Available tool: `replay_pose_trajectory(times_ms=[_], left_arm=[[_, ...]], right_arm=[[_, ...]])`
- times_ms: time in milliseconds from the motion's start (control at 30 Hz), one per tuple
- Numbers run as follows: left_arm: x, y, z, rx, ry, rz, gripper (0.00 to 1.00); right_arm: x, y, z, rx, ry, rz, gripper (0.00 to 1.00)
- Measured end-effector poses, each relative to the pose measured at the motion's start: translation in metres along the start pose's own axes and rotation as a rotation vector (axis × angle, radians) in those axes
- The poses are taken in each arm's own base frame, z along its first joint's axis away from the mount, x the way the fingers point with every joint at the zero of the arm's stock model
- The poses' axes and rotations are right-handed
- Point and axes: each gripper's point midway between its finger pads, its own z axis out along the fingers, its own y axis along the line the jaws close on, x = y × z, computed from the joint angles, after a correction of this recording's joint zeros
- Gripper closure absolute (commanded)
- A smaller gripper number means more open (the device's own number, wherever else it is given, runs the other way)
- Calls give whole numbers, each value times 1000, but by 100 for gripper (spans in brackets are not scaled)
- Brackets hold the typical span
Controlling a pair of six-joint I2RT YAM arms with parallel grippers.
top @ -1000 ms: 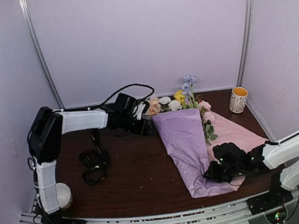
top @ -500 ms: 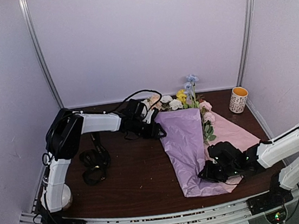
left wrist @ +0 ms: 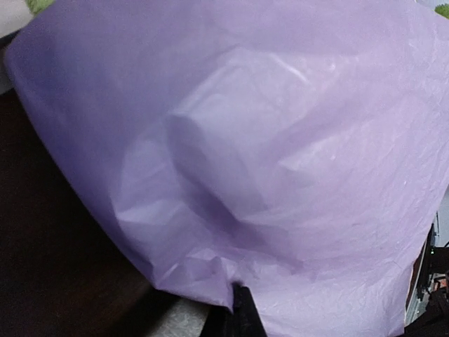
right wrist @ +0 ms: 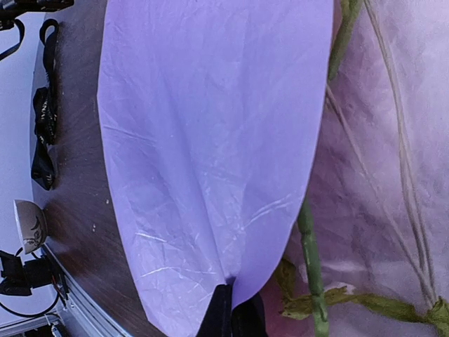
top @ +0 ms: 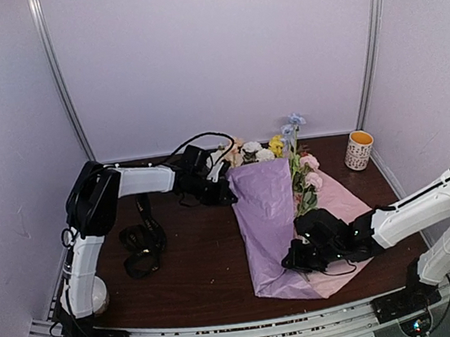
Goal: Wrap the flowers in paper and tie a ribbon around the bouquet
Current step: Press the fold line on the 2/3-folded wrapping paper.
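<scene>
On the dark table (top: 195, 262), folded paper (top: 265, 213) holds the flowers (top: 286, 143). The left gripper (top: 226, 193) and right gripper (top: 290, 261) each pinch its edge. The cup (top: 359, 150) hides its contents.

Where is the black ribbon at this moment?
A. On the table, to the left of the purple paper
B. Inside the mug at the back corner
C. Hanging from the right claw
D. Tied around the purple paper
A: the ribbon lies in loose loops on the dark table, apart from the paper and on its left side.
</scene>
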Motion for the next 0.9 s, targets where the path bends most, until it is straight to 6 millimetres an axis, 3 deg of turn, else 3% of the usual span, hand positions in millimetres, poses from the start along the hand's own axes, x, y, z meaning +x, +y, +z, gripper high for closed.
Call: replay_pose_trajectory(times_ms=[100,233,367,467,533,633,733,800,900], left_arm=[[-6,8,-7,-31,2,20,98],[-13,22,-14,-89,-4,48,71],[-35,46,-33,-167,-50,75,46],[-45,56,-56,-222,-82,114,43],[-43,50,-78,-262,-102,164,44],[-35,15,-110,-306,-139,294,53],[-13,-59,-130,-260,-187,491,58],[17,-113,-129,-183,-186,643,59],[78,-167,-108,-75,-102,831,61]], right_arm=[[-4,14,6,-13,-3,-3,100],[-6,24,17,-9,12,-13,100],[1,21,21,10,39,-26,100],[2,20,21,13,42,-22,100],[2,19,21,15,42,-18,100],[2,18,21,16,42,-13,100],[2,19,22,10,41,-2,100],[3,19,24,2,38,5,100],[4,17,26,-8,35,22,100]])
